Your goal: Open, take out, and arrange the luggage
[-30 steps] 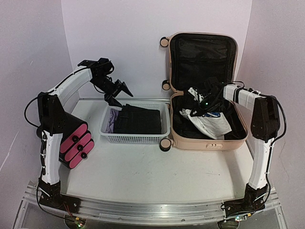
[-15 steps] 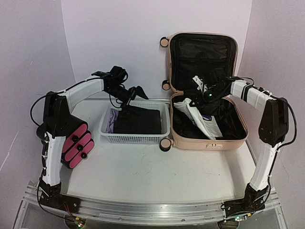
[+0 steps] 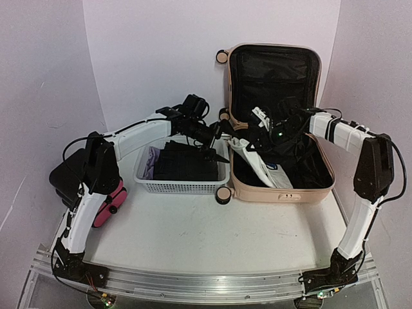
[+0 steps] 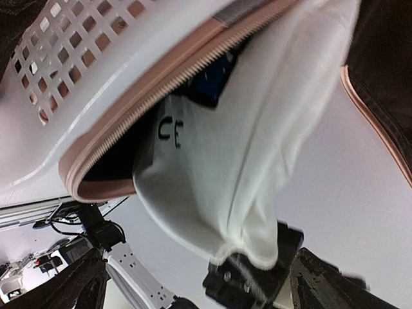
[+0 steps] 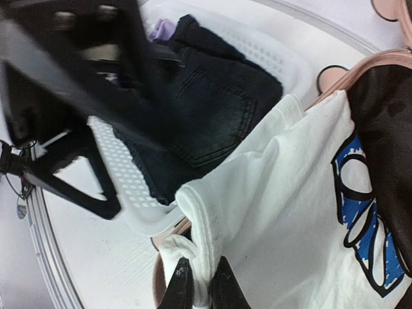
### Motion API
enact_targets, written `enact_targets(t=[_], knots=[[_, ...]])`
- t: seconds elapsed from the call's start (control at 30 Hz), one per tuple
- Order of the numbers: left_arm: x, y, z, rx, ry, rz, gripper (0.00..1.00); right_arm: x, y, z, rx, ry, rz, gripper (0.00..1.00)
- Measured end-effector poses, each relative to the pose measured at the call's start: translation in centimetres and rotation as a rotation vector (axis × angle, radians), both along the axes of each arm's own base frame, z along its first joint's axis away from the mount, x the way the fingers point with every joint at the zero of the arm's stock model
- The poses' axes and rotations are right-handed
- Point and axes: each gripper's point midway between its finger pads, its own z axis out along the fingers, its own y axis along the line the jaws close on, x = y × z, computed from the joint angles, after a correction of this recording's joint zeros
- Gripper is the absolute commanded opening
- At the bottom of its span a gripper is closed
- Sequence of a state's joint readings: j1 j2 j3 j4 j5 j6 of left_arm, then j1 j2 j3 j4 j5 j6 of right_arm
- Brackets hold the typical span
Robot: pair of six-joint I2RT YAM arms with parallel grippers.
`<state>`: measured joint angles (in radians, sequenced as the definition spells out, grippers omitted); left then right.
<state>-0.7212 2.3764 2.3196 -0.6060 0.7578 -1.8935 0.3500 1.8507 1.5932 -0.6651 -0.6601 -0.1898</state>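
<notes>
Found the luggage [image 3: 277,192] lying open at the back right of the counter [image 3: 206,238], lid propped upright against the rear wall, black lining showing in both halves. Saw the right hand [image 3: 259,123] pressed together on a fold of a white T-shirt [image 3: 261,164], holding that fold above the left rim of the lower shell while the rest of the cloth trailed down inside. Made out a blue print on the shirt in the right wrist view, with the pinching fingertips bunching the fabric at the bottom edge of that picture. Read black letters near one edge of the shirt in the left wrist view.

Noted the left hand [image 3: 217,145] spread wide and gripping nothing, hanging over the seam between the luggage and a white mesh basket [image 3: 180,187]. Saw its fingers [image 4: 325,283] standing to either side of the bunched end of the shirt; could not tell whether either one touched it.

Found the basket just left of the luggage, filled with folded dark jeans [image 3: 187,161] and a purple cloth [image 3: 149,161] at its left end. Spotted a black box [image 3: 106,206] with pink fronts at the counter's left edge, mostly hidden behind the left arm.
</notes>
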Motion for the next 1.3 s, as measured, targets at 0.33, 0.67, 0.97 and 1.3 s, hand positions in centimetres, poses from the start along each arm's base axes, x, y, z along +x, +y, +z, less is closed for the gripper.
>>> enact_targets(t=[0.33,0.67,0.97,1.3], knots=[[0.6,-2.0,-4.1,0.047,-0.015,0.011,0.67,-2.3,2.1,0.8,0.018,-0.016,0.081,0.0],[1.1,-2.2,-5.1,0.047,-0.079,0.0,0.01,-3.2,3.1,0.8,0.013,-0.02,0.116,0.04],[2.0,0.1,-5.5,0.066,-0.178,-0.044,0.0,-3.1,3.0,1.2,0.006,0.03,0.046,0.96],[2.6,7.5,-3.7,0.073,-0.303,-0.096,0.0,4.0,-4.3,5.9,0.035,0.011,-0.311,0.98]])
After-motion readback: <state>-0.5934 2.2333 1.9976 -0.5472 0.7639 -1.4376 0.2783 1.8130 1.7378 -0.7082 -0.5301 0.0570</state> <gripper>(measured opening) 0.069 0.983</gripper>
